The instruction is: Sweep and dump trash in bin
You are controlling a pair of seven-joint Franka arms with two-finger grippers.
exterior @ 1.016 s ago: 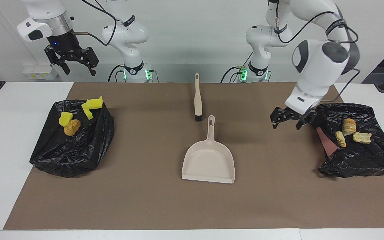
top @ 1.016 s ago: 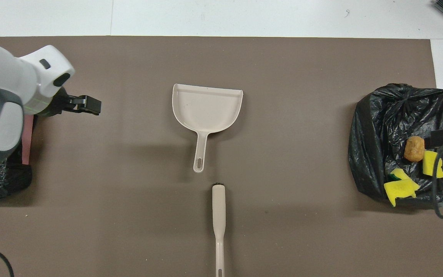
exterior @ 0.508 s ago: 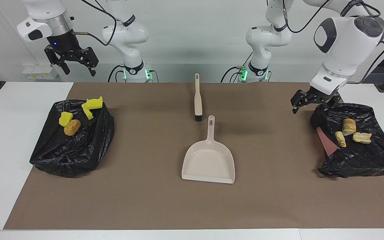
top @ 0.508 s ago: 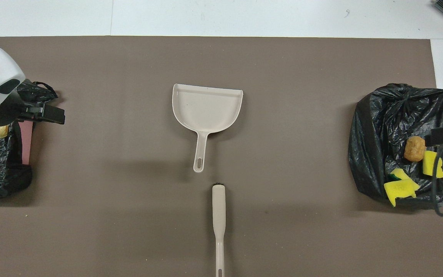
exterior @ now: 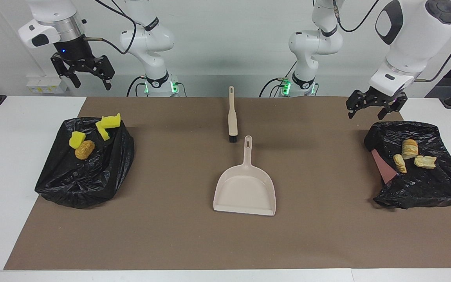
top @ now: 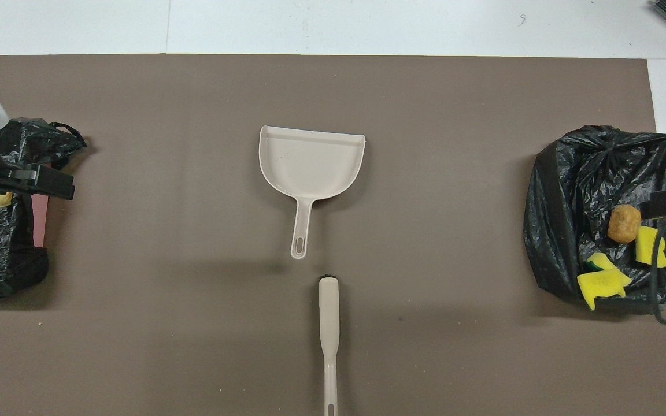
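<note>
Yellow sponge bits [exterior: 108, 123] and an orange-brown lump [exterior: 84, 149] lie on a black bag-lined bin [exterior: 80, 180] at the right arm's end; they also show in the overhead view [top: 602, 283]. Pale pastry chunks [exterior: 409, 149] lie on a second black bag-lined bin [exterior: 421, 188] at the left arm's end. My left gripper [exterior: 365, 116] is open and empty in the air over the mat beside that bin's edge. My right gripper [exterior: 94, 85] is open and empty, high over the first bin's edge.
The empty beige dustpan [exterior: 245, 188] lies mid-mat with its handle toward the robots. The beige brush [exterior: 231, 115] lies in line with it, nearer the robots. A pinkish-red panel [exterior: 384, 170] shows at the side of the bin at the left arm's end. A brown mat [exterior: 170, 235] covers the table.
My left gripper has risen and drawn back toward the robots and the left arm's end, uncovering the pastry chunks in the overhead view. The right arm has barely moved.
</note>
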